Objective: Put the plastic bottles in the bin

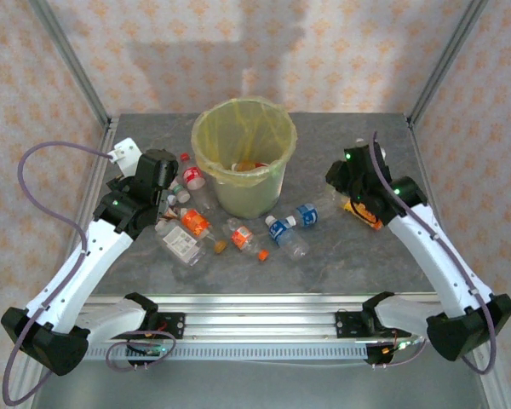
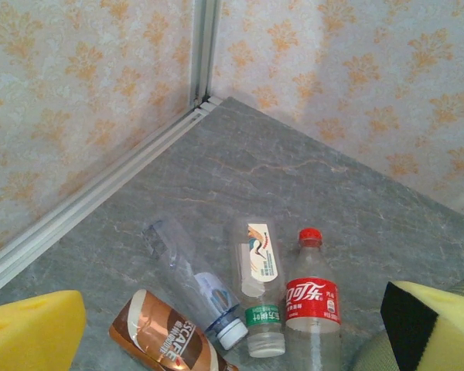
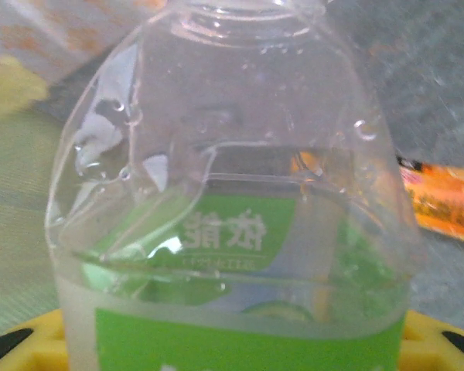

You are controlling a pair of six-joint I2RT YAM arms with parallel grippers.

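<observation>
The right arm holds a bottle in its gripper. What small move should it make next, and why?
Probably swing the right gripper to its left, toward the bin. It is shut on a clear green-label bottle, but it stands to the right of the bin, not over the opening, so letting go here would likely miss.

Two arms, a matched pair.
- Left arm [image 1: 77,273], right arm [image 1: 434,247]: white rounded links, black joint housings, black bases [image 1: 43,336].
- Green indicator lights [image 1: 397,191] on the upper joints.
- Grey-purple cable [image 1: 34,183], thin, one looping off each arm.
- Left gripper [image 1: 166,204], right gripper [image 1: 358,204]: black bodies.
- Finger pads [image 2: 31,328]: yellow foam blocks, black-backed.
</observation>
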